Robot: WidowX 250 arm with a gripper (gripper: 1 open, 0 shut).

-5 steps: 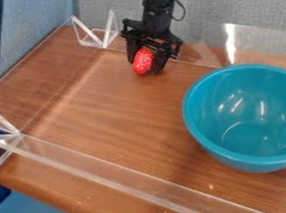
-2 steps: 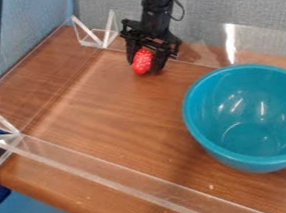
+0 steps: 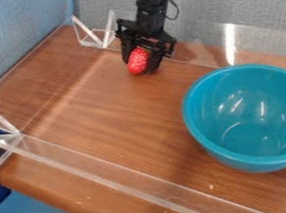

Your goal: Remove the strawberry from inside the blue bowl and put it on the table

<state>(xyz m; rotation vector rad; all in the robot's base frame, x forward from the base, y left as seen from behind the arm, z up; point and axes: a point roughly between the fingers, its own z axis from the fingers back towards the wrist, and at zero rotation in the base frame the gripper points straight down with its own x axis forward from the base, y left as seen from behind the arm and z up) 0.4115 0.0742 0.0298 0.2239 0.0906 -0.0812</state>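
Hand [image 3: 143, 59] down (gripping strawberry [image 3: 140, 62])

Glossy teal plastic bowl [image 3: 253, 116] sits on a polished wood-grain bench [image 3: 91, 101] edged with clear acrylic walls [image 3: 103, 180].

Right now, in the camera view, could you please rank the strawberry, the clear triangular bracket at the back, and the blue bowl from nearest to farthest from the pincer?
1. The strawberry, held in the pincer.
2. The clear triangular bracket, up-left of it, at the back wall.
3. The blue bowl, lower right, empty.
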